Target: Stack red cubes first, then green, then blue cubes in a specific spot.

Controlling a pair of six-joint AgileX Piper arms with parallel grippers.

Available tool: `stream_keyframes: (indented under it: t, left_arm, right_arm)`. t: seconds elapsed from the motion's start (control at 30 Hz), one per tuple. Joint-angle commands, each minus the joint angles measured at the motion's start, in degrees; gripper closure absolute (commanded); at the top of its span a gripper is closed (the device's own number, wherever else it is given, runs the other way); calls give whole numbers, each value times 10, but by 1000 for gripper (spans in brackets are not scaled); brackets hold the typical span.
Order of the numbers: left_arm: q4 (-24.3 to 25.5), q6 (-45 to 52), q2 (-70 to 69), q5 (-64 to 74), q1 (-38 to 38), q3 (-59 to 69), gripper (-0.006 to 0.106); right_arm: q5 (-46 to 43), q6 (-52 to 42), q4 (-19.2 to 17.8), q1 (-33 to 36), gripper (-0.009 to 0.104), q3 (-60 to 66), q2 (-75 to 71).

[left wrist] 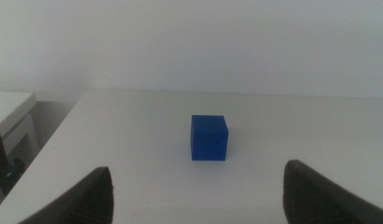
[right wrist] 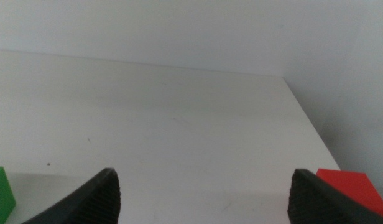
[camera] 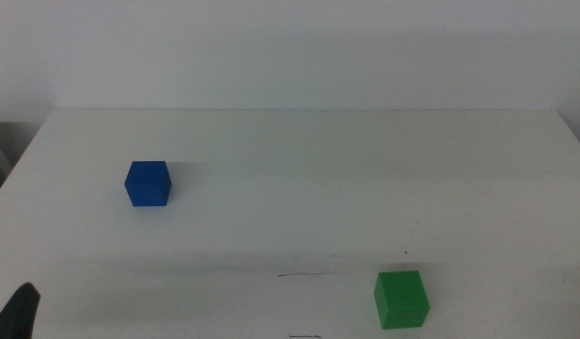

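On the white surface [camera: 299,160], the blue cube [camera: 147,184] sits toward nine o'clock in the middle view, well apart from the green cube [camera: 401,298] at about five o'clock. Between them, near six o'clock, runs the thin dark line of the spot [camera: 305,275]. The left hand [left wrist: 198,193] is spread wide and empty, facing the blue cube. The right hand [right wrist: 204,196] is likewise wide open, holding nothing, with the red cube [right wrist: 353,190] just beside one jaw.

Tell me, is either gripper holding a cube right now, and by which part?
Nothing is held. Left gripper and right gripper are both open, with bare table between their jaws.
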Motion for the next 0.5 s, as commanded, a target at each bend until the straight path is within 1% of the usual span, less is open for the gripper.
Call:
stream_keyframes:
  t: [0.0,0.13,0.27,0.47]
  left_arm:
    - [-2,-5,-12,-46,1,0,7]
    - [-2,-5,-12,-46,1,0,7]
    - [-2,-5,-12,-46,1,0,7]
    - [-2,-5,-12,-46,1,0,7]
  right_arm:
    - [-28,-3,-7,1,5,-28,4]
    - [59,-3,2,1,5,-99,38]
    - [144,-3,3,1,5,-183,93]
    - [265,-3,3,1,5,-318,208]
